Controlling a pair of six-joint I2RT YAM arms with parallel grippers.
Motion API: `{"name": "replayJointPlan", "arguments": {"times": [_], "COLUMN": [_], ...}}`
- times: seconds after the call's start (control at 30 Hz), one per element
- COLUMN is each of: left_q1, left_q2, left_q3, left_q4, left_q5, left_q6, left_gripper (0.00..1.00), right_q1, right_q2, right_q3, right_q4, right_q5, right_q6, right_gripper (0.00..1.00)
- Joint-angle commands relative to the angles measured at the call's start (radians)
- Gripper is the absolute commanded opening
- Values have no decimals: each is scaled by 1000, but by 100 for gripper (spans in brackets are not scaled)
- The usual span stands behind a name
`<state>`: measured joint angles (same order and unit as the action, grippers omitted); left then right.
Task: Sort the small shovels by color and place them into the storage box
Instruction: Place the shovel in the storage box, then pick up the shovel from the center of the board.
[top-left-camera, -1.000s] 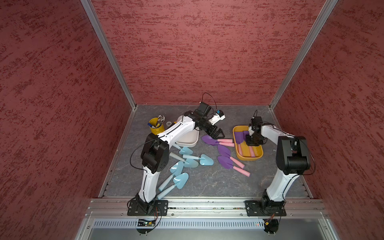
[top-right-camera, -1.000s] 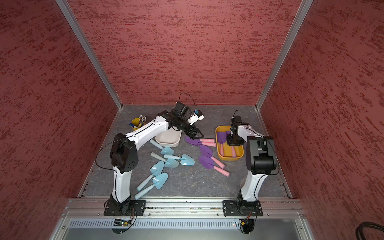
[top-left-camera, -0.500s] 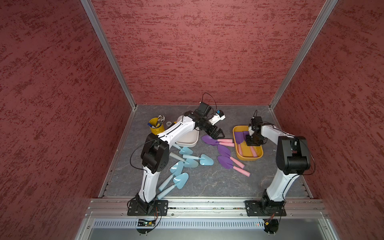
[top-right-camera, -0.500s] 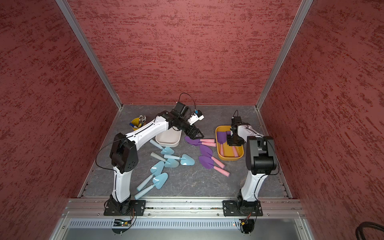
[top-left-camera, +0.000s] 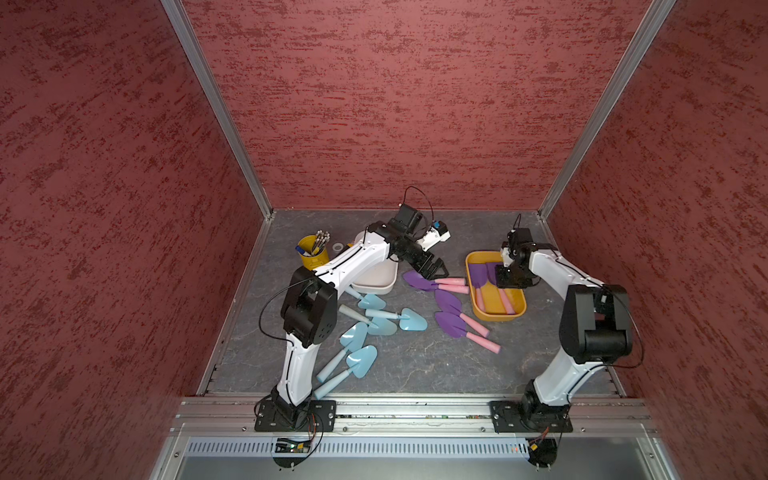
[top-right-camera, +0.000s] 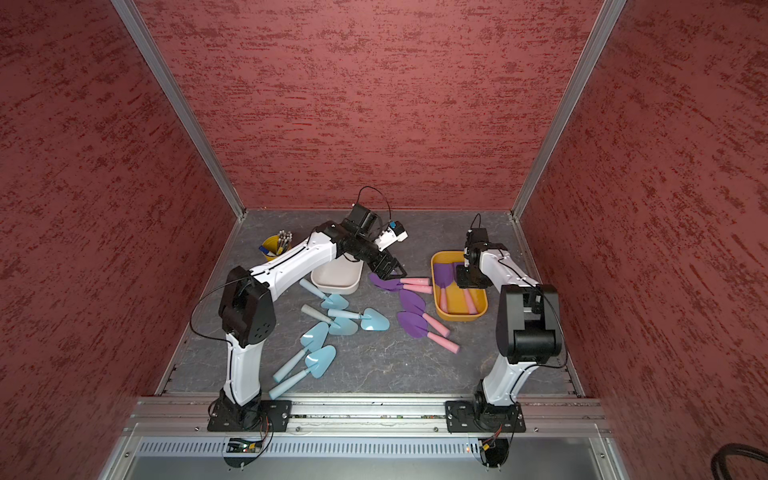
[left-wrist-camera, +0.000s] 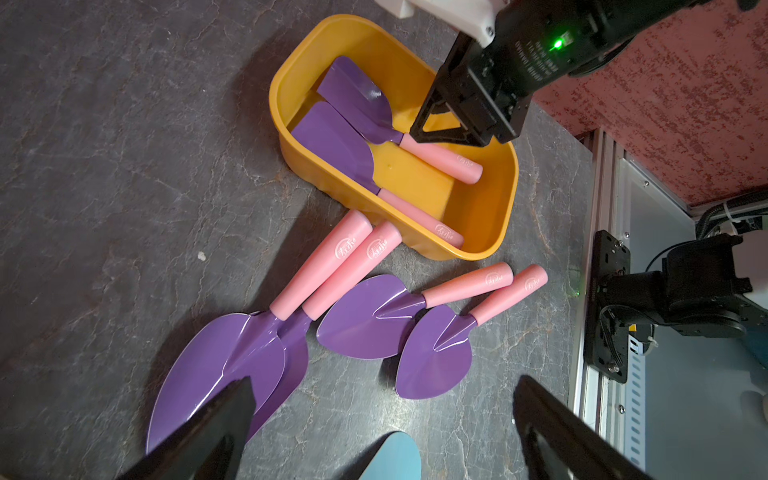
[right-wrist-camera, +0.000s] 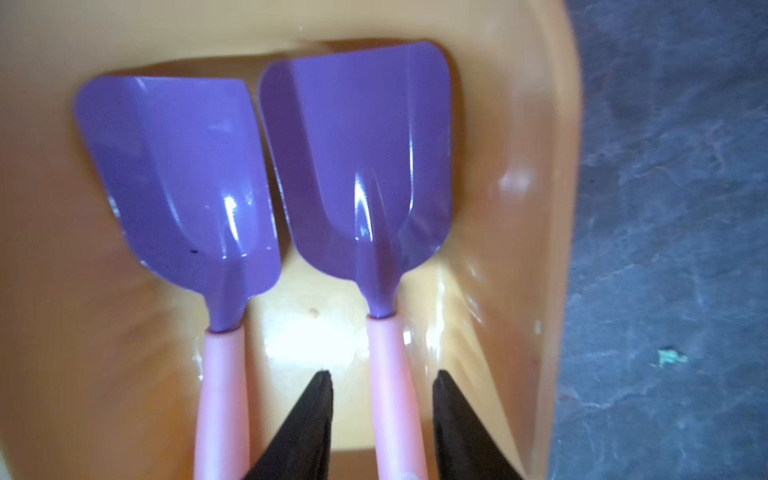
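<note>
Two purple-bladed, pink-handled shovels lie side by side in the yellow storage box. My right gripper is down inside the box, open, with one finger on each side of a pink handle and a gap on both sides. My left gripper hangs open over the blades of two stacked purple shovels just left of the box. Two more purple shovels lie beside them. Several light blue shovels are spread near the left arm.
A cream box sits partly under the left arm. A yellow cup of pens stands at the back left. Red walls close in three sides; a metal rail runs along the front.
My right gripper has gone from shut to open around the pink handle in the yellow box. The left arm and the loose shovels have not moved.
</note>
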<state>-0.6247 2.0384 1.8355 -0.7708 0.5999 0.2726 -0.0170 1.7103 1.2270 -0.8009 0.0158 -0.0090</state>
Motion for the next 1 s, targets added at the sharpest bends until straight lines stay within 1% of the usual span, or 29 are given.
{"name": "replayJointPlan", "arguments": {"times": [0.0,0.1,0.23,0.5,0.6,0.7,0.83,0.97], "left_q1": [7,25,53,88,103,122,135,138], "left_q2": [-58,-89,-148,-272,-314,-345,-384,-423], "left_q3": [21,15,-28,-137,-203,-264,-338,-404], "left_q4": [-57,-81,-101,-202,-203,-178,-163,-174], "left_q5": [3,8,21,39,59,75,89,112], "left_q6": [46,58,88,168,185,169,182,224], "left_gripper": [100,100,100,100,100,100,100,100], "right_q1": [-3,14,48,112,135,159,208,264], "right_q2": [-90,-170,-285,-458,-485,-494,-490,-493], "right_q3": [44,52,32,-64,-87,-99,-76,-63], "right_q4": [-53,-64,-62,-19,-17,-31,-96,-183], "right_q5": [-1,-23,-71,-219,-244,-261,-240,-219], "right_q6": [-17,-29,-88,-174,-185,-204,-243,-327], "right_gripper": [43,44,43,40,40,39,39,39]}}
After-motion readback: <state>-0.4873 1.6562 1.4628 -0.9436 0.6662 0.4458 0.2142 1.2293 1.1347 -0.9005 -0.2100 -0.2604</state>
